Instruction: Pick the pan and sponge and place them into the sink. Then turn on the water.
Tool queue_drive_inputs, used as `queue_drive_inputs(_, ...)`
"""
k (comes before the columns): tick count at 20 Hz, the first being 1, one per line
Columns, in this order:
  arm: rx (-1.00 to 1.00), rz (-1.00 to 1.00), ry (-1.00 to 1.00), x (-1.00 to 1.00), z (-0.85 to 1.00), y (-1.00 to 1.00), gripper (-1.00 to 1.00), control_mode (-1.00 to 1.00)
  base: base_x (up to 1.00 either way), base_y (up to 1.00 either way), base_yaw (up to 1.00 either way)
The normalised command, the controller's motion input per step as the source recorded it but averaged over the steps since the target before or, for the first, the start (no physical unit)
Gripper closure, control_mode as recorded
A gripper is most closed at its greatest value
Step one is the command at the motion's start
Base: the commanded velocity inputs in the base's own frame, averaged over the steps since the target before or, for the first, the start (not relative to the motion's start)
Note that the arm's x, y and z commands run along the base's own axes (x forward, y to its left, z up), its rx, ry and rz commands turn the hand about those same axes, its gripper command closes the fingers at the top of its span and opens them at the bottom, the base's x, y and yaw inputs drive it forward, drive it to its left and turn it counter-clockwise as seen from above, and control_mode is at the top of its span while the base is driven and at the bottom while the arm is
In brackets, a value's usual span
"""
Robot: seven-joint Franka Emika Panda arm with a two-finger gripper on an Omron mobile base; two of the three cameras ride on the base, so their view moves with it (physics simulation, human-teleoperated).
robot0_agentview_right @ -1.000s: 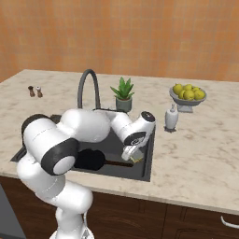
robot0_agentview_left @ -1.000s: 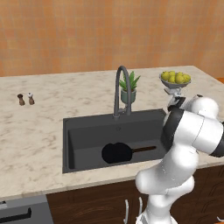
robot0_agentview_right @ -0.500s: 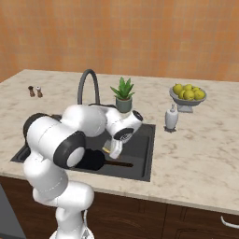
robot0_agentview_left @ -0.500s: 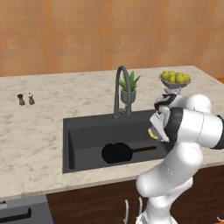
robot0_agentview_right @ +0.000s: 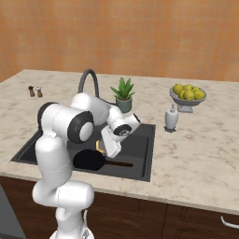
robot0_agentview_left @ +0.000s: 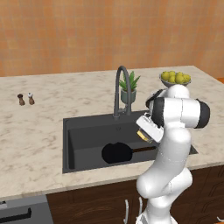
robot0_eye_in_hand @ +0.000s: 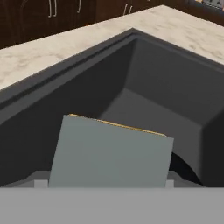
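Observation:
The black pan (robot0_agentview_left: 116, 152) lies flat on the floor of the dark sink (robot0_agentview_left: 85, 129), its thin brown handle pointing right; it shows again in the right base view as pan (robot0_agentview_right: 88, 160) in sink (robot0_agentview_right: 141, 138). My gripper (robot0_agentview_left: 143, 134) hangs over the right part of the basin, above the handle, shut on the sponge (robot0_agentview_left: 142, 136). Seen from the hand, the sponge (robot0_eye_in_hand: 111, 152) shows its grey-green scouring face with a yellow top edge, held in the gripper (robot0_eye_in_hand: 105, 183) above the basin. No water is in view under the arched faucet (robot0_agentview_left: 119, 86).
Behind the faucet stands a potted plant (robot0_agentview_left: 130, 89). A bowl of lemons (robot0_agentview_right: 187, 94) and a soap dispenser (robot0_agentview_right: 171, 118) sit on the counter right of the sink. Salt and pepper shakers (robot0_agentview_left: 26, 99) stand far left. Marble counter surrounds the basin.
The hand, still holding the sponge, has swung left from the basin's right end to nearer its middle. The pan has stayed put.

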Motion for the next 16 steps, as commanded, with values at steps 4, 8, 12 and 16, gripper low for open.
queue_drive_inputs(4,0.0,0.02,-0.01,0.26,-0.32,0.57,1.0,-1.0,0.0,0.0,0.0)
queue_drive_inputs(8,0.04,0.0,0.0,0.08,-0.29,0.13,1.0,-1.0,0.0,0.0,0.0)
queue_drive_inputs(12,0.06,0.0,-0.01,0.01,-0.37,0.23,1.0,-1.0,0.0,0.0,0.0)
queue_drive_inputs(16,0.0,-0.04,-0.01,0.03,-0.35,0.56,1.0,-1.0,0.0,0.0,0.0)
